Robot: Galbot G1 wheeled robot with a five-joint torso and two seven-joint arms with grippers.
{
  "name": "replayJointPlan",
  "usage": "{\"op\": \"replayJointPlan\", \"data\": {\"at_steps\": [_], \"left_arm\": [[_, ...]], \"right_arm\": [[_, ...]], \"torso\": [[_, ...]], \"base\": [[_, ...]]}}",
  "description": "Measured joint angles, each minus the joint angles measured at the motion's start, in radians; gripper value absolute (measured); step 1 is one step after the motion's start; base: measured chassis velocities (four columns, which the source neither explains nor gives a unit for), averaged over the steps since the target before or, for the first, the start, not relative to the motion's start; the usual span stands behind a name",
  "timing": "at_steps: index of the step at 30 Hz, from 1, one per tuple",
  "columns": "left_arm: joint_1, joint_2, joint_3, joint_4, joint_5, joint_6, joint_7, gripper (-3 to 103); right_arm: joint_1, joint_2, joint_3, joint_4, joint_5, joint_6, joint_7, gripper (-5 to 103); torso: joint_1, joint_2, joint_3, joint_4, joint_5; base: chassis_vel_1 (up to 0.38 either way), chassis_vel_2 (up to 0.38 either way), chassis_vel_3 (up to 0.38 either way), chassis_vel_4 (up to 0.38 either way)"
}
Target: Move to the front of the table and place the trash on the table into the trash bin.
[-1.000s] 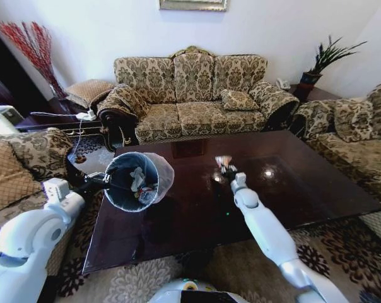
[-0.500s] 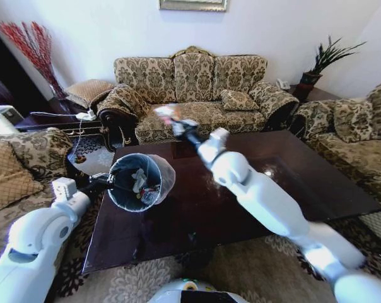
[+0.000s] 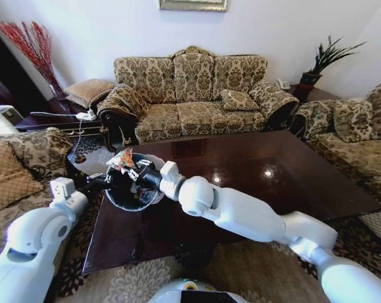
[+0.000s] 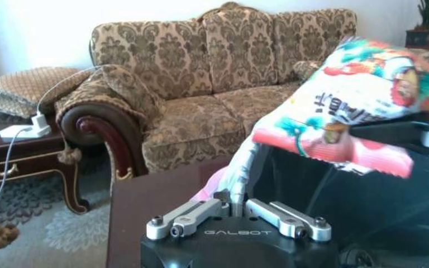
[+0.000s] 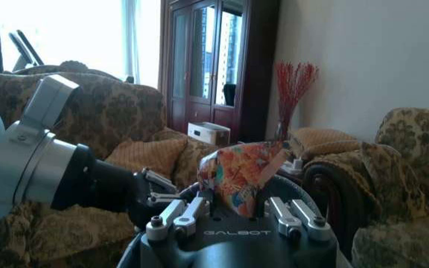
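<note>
Trash wrapper (image 3: 123, 158) — colourful crinkled snack packet — sits in your right gripper (image 3: 131, 165), jaws opening, right over the trash bin (image 3: 135, 200) mouth. Bin is held off the table's (image 3: 253, 189) left edge; your left gripper (image 3: 110, 180) is clamped on the rim w/ bag liner (image 4: 233, 173). Right arm reaches across the table top. Sofa (image 3: 193, 95) behind.

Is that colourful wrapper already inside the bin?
Not yet. The right gripper holds the wrapper above the trash bin, which the left gripper holds up.
</note>
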Motion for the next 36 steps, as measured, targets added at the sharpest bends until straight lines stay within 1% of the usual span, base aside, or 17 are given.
{"op": "replayJointPlan", "data": {"at_steps": [1, 2, 3, 6, 8, 9, 10, 11, 12, 14, 15, 16, 18, 20, 22, 25, 36], "left_arm": [[-0.003, 0.001, 0.001, 0.002, -0.001, 0.0, -0.01, 0], [-0.005, 0.002, 0.002, 0.003, -0.001, 0.0, -0.016, 0], [-0.005, 0.002, 0.002, 0.003, -0.001, 0.0, -0.016, 0], [-0.013, 0.007, 0.004, 0.004, -0.003, 0.002, -0.021, 0], [-0.013, 0.008, 0.004, 0.004, -0.003, 0.003, -0.021, 0], [-0.013, 0.009, 0.004, 0.004, -0.003, 0.005, -0.023, 0], [-0.013, 0.009, 0.004, 0.003, -0.004, 0.006, -0.028, 0], [-0.012, 0.01, 0.004, 0.002, -0.006, 0.008, -0.031, 0], [-0.012, 0.01, 0.004, 0.002, -0.006, 0.008, -0.031, 0], [-0.009, 0.015, 0.0, 0.002, -0.009, 0.01, -0.032, 0], [-0.008, 0.017, -0.002, 0.003, -0.01, 0.011, -0.032, 0], [-0.008, 0.017, -0.002, 0.003, -0.01, 0.011, -0.032, 0], [-0.004, 0.019, -0.011, 0.005, -0.011, 0.011, -0.033, 0], [-0.003, 0.018, -0.014, 0.005, -0.012, 0.011, -0.033, 0], [-0.004, 0.018, -0.016, 0.005, -0.018, 0.011, -0.032, 0], [-0.007, 0.018, -0.015, 0.002, -0.023, 0.011, -0.032, 0], [-0.009, 0.021, -0.012, -0.005, -0.027, 0.013, -0.03, 0]], "right_arm": [[-0.001, -0.005, 0.0, 0.003, -0.001, -0.001, 0.001, 29], [-0.002, -0.007, 0.0, 0.005, -0.002, -0.001, 0.001, 35], [-0.002, -0.007, 0.0, 0.005, -0.002, -0.001, 0.001, 35], [-0.008, -0.019, 0.002, 0.011, -0.01, -0.001, 0.001, 51], [-0.009, -0.02, 0.003, 0.011, -0.012, -0.001, 0.001, 51], [-0.011, -0.022, 0.003, 0.012, -0.018, -0.001, 0.001, 61], [-0.012, -0.022, 0.003, 0.012, -0.03, 0.004, 0.001, 61], [-0.013, -0.019, 0.01, 0.009, -0.046, 0.016, 0.001, 67], [-0.013, -0.019, 0.01, 0.009, -0.046, 0.016, 0.001, 67], [-0.014, -0.009, 0.051, -0.001, -0.055, 0.026, 0.007, 78], [-0.012, -0.007, 0.078, -0.004, -0.053, 0.026, 0.012, 84], [-0.012, -0.007, 0.078, -0.004, -0.053, 0.026, 0.012, 84], [-0.004, -0.013, 0.129, -0.004, -0.044, 0.024, 0.015, 94], [0.0, -0.021, 0.148, -0.004, -0.037, 0.022, 0.015, 94], [0.002, -0.035, 0.164, -0.005, -0.026, 0.021, 0.014, 99], [-0.001, -0.038, 0.155, -0.003, -0.025, 0.022, 0.014, 100], [0.013, -0.006, 0.114, -0.012, -0.025, 0.021, 0.006, 100]], "torso": [[0.0, 0.0, 0.0, 0.0, 0.0], [0.0, 0.0, 0.0, 0.0, 0.0001], [0.0, 0.0, 0.0, 0.0, 0.0001], [0.0, 0.0, 0.0, 0.0, 0.0001], [0.0, 0.0, 0.0, 0.0, 0.0002], [0.0, 0.0, 0.0, 0.0, 0.0001], [0.0, 0.0, 0.0, 0.0001, 0.0001], [0.0, 0.0, 0.0, 0.0002, 0.0001], [0.0, 0.0, 0.0, 0.0002, 0.0001], [0.0, 0.0, 0.0, 0.0005, 0.0001], [0.0, 0.0, 0.0, 0.0002, 0.0001], [0.0, 0.0, 0.0, 0.0002, 0.0001], [0.0, 0.0, 0.0, 0.0003, 0.0], [0.0, 0.0, 0.0, 0.0004, 0.0001], [0.0, 0.0, 0.0, -0.0001, 0.0001], [0.0, 0.0, 0.0, -0.0001, 0.0001], [0.0, 0.0, 0.0, 0.0001, 0.0001]], "base": [[0.0, 0.0, 0.0, 0.0], [0.0, 0.0, 0.0, 0.0], [0.0, 0.0, 0.0, 0.0], [0.0, 0.0, 0.0, 0.0], [0.0, 0.0, 0.0, 0.0], [0.0, 0.0, 0.0, 0.0], [0.0, 0.0, 0.0, 0.0], [0.0, 0.0, 0.0, 0.0], [0.0, 0.0, 0.0, 0.0], [0.0, 0.0, 0.0, 0.0], [0.0, 0.0, 0.0, 0.0], [0.0, 0.0, 0.0, 0.0], [0.0, 0.0, 0.0, 0.0], [0.0, 0.0, 0.0, 0.0], [0.0, 0.0, 0.0, 0.0], [0.0, 0.0, 0.0, 0.0], [0.0, 0.0, 0.0, 0.0]]}}
